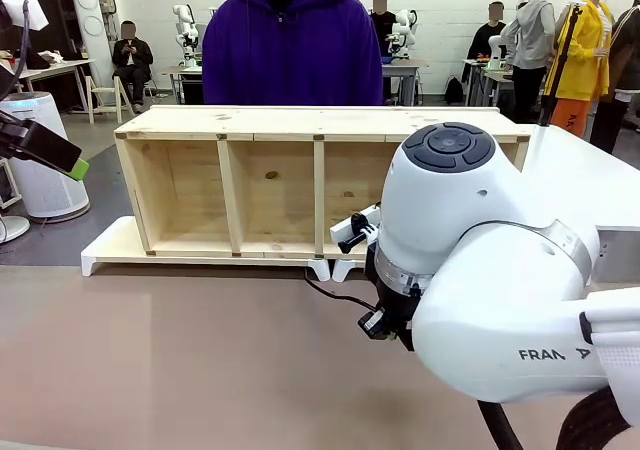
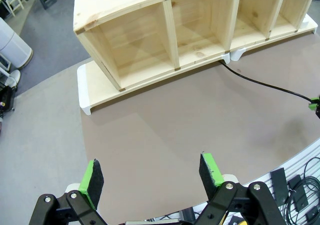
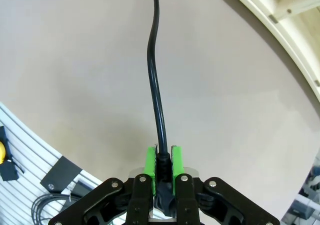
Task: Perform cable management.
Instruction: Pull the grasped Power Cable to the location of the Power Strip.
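My right gripper (image 3: 163,154) is clenched on the cable (image 3: 156,85), which runs from the pads toward 12 o'clock across the table (image 3: 75,60). Its far end reaches the base of the wooden shelf (image 1: 250,185). My left gripper (image 2: 150,164) is released, fingers spread wide, grasping nothing.

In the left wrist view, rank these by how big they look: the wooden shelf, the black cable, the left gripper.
1. wooden shelf
2. left gripper, enlarged by nearness to the camera
3. cable, just a thin line
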{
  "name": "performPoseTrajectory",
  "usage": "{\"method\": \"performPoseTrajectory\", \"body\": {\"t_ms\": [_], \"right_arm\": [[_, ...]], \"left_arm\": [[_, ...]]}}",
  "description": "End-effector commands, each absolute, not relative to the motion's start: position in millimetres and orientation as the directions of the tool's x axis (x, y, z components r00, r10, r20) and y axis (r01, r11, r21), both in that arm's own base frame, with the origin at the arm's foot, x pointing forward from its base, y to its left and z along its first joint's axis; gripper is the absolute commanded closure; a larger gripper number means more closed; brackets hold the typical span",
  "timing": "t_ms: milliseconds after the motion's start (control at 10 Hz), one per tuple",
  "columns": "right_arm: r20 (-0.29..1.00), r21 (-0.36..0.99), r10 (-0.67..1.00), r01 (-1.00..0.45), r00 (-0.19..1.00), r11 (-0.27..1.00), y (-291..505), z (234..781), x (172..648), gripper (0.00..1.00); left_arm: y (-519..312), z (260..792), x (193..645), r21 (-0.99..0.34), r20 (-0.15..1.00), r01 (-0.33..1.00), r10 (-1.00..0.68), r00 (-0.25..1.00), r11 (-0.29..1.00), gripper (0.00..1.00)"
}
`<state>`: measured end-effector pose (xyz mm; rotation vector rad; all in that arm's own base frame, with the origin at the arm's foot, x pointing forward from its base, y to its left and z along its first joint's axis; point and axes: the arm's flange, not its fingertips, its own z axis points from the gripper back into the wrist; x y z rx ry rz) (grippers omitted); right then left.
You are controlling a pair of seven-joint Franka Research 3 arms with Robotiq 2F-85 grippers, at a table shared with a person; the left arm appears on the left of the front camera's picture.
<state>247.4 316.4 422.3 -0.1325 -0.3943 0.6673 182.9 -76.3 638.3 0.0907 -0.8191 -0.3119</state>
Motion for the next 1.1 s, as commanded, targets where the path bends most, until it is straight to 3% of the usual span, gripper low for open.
{"method": "performPoseTrajectory", "body": {"t_ms": [0, 400, 700, 1000], "right_arm": [[0.315, -0.234, 0.634, -0.590, 0.706, 0.773, 315.9, 421.6, 251.5, 0.84], [0.297, -0.186, 0.568, -0.536, 0.768, 0.823, 274.4, 418.9, 218.8, 0.84], [0.357, -0.176, 0.490, -0.458, 0.795, 0.871, 234.8, 433.9, 191.8, 0.84], [0.397, -0.145, 0.389, -0.362, 0.831, 0.921, 174.8, 451.2, 194.3, 0.84]], "left_arm": [[-76.4, 637.6, 183.6, 0.202, 0.708, 0.236, -0.308, 0.635, 0.950, 0.00], [-76.4, 637.6, 183.6, 0.202, 0.708, 0.236, -0.308, 0.635, 0.950, 0.00], [-76.4, 637.6, 183.6, 0.202, 0.708, 0.236, -0.308, 0.635, 0.950, 0.00], [-76.4, 637.6, 183.6, 0.202, 0.708, 0.236, -0.308, 0.635, 0.950, 0.00]]}}
